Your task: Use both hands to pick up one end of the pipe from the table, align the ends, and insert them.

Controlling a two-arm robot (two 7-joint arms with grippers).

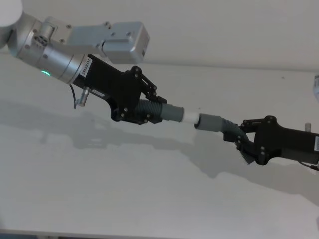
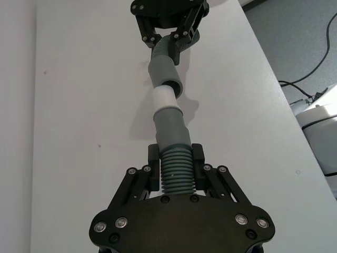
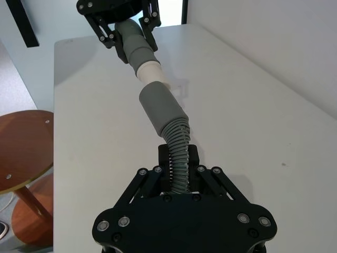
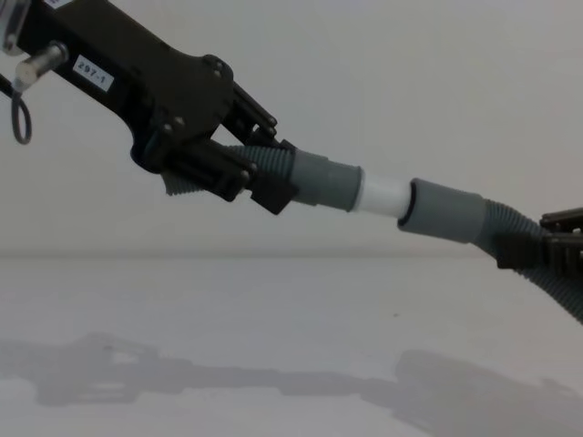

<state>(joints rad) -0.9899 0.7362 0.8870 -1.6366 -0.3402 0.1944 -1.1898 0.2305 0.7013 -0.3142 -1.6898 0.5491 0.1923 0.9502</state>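
Note:
Both pieces of the pipe hang in the air above the white table. My left gripper is shut on the ribbed part of one piece. That piece's grey cuff carries a white spigot. My right gripper is shut on the ribbed part of the other piece, whose grey cuff faces the spigot. The two ends stand nearly in line. The spigot's tip sits just outside the mouth of the right cuff, with the white spigot still showing.
A round wooden stool stands beside the table's edge on the left arm's side. Beyond the far table edge in the left wrist view lies grey floor with black cables.

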